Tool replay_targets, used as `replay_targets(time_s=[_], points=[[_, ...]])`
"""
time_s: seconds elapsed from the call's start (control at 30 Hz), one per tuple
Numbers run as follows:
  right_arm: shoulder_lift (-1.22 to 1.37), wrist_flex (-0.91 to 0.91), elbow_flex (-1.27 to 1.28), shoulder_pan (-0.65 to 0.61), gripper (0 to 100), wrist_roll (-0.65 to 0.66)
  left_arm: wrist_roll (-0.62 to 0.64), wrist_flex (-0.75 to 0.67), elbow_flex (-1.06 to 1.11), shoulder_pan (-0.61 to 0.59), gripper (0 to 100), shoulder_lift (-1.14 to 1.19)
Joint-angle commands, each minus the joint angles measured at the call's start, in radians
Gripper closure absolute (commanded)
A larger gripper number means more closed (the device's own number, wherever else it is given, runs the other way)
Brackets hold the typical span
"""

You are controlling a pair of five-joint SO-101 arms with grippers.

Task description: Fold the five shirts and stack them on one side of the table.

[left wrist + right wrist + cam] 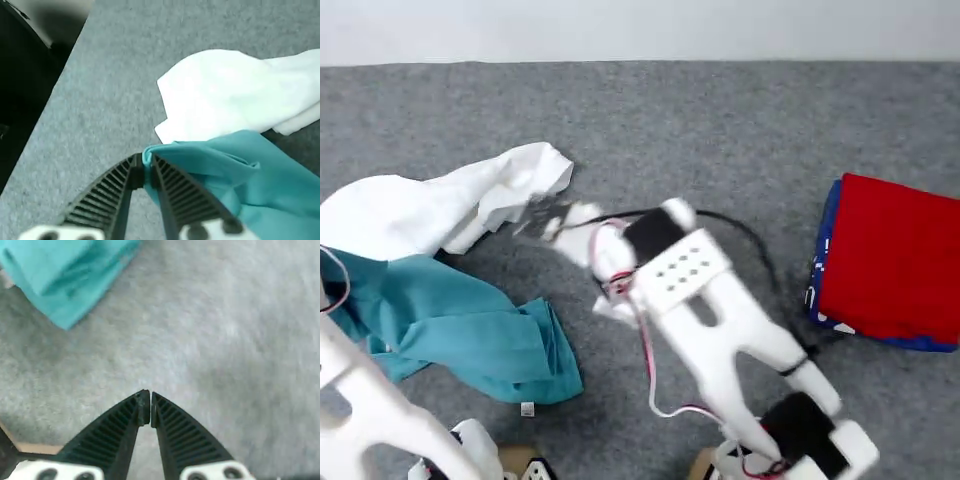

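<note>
1. Spreading the teal shirt (235, 170) flat looks like your step in hand. Your left gripper (143, 170) is pinched tight on the shirt's edge, at the left of the table (720, 130). Draw that edge outward low and slow, so the cloth slides rather than bunches.
2. Mind the white shirt (410, 210), which lies crumpled just behind the teal one and touches it. Pull away from it, or you may drag both.
3. Your left arm (370, 410) stands at the near left corner, beside the teal cloth.
4. Your right arm (720, 320) stretches from the near edge toward mid-table. The right gripper (150, 407) has its jaws all but closed on nothing, above bare grey felt. I judge it best placed on the teal shirt's opposite edge, for tension.
5. At the far right, a red shirt (895, 255) lies folded on a blue shirt (825, 250). That is your stack.
</note>
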Motion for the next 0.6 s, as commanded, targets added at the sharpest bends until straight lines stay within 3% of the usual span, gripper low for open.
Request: replay_targets(time_s=[0.0,0.17,0.57], points=[[0.065,-0.022,-0.028,-0.102,91.5,-0.031,0.006,-0.029,0.013,-0.008,100,-0.017],[0.183,0.004,-0.186,-0.182,78.8,-0.130,0.006,-0.037,0.084,-0.028,100,-0.015],[0.453,0.050,-0.460,-0.355,78.0,-0.132,0.008,-0.109,0.157,-0.066,100,-0.015]])
